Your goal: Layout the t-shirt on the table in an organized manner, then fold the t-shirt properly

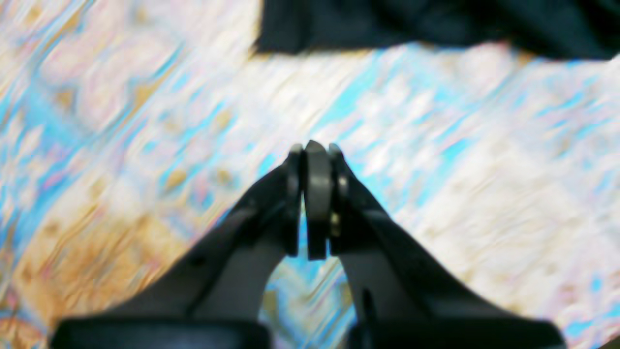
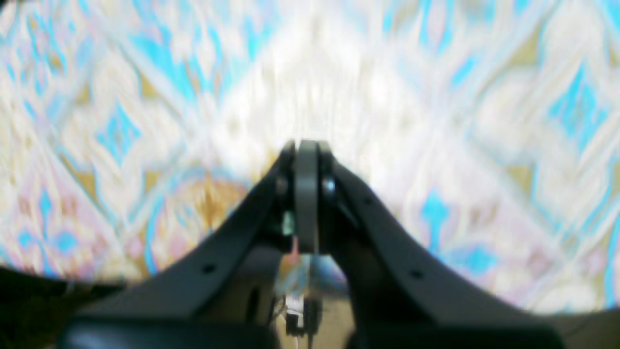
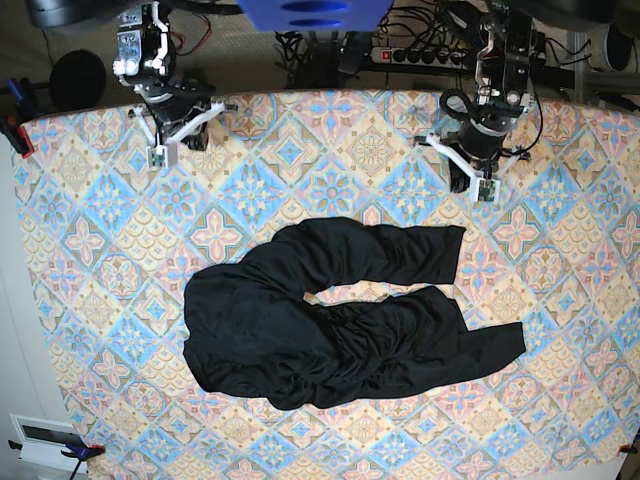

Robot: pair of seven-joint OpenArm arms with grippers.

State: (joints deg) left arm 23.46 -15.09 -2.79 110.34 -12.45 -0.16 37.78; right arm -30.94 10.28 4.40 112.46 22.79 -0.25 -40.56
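Black curved tool [image 1: 317,160] fingers with grey pads and small screws, white brackets, dark cabling on both arms

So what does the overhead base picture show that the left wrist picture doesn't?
Only the base view shows the whole crumpled t-shirt, both arms and the right hand. Only the left wrist view shows the left hand close up, shut and holding nothing. Both show the patterned table and some of the black fabric.
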